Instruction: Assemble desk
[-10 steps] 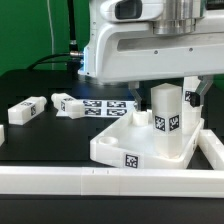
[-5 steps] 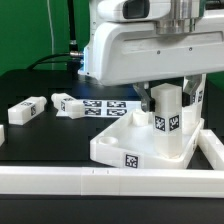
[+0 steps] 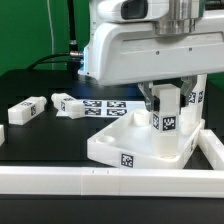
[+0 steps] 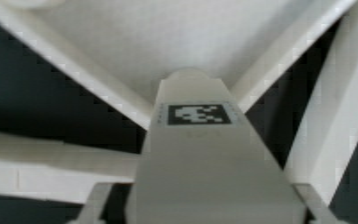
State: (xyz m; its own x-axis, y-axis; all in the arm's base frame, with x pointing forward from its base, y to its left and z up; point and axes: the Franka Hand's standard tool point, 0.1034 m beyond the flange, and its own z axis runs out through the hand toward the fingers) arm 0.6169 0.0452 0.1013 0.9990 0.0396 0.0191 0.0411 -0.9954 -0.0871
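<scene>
Claw (image 3: 170,100) — wide open before — now clamps upright leg (image 3: 165,122) on slab (image 3: 118,150).

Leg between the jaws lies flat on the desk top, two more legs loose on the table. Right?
No. The leg between the jaws stands upright on the desk top, not flat; the exterior view shows it. Two more legs do lie loose on the table.
</scene>
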